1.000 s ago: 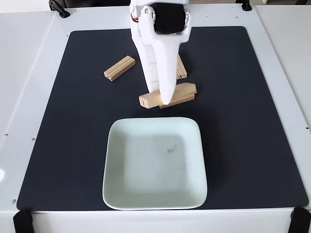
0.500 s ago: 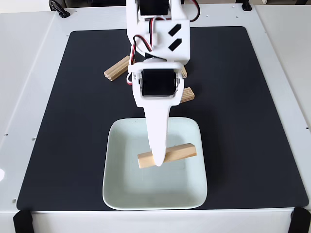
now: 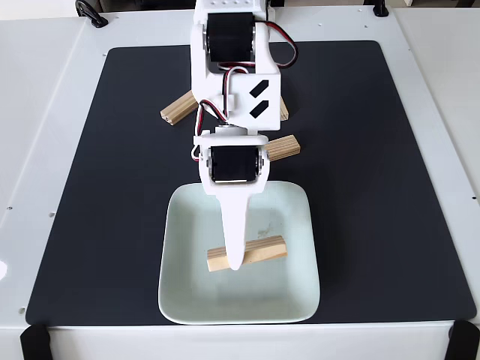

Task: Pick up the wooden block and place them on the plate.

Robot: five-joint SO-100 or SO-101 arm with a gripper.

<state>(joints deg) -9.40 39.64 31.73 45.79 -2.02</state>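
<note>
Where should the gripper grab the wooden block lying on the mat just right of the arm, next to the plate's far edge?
Grip that wooden block at its middle, across the two long sides, coming straight down from above. It lies flat on the black mat, a narrow bar angled slightly in the fixed view, so the jaws should turn to match. Its left end is hidden behind the arm, so favour the exposed part.

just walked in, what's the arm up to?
The white arm is reaching over the pale square plate, its pincer down on a wooden block that lies across the plate's middle. From this fixed view I can't tell whether the pincer grips the block or has let go. Three more wooden blocks wait on the black mat behind the plate: one at left, one at right, and one mostly hidden by the arm.
</note>
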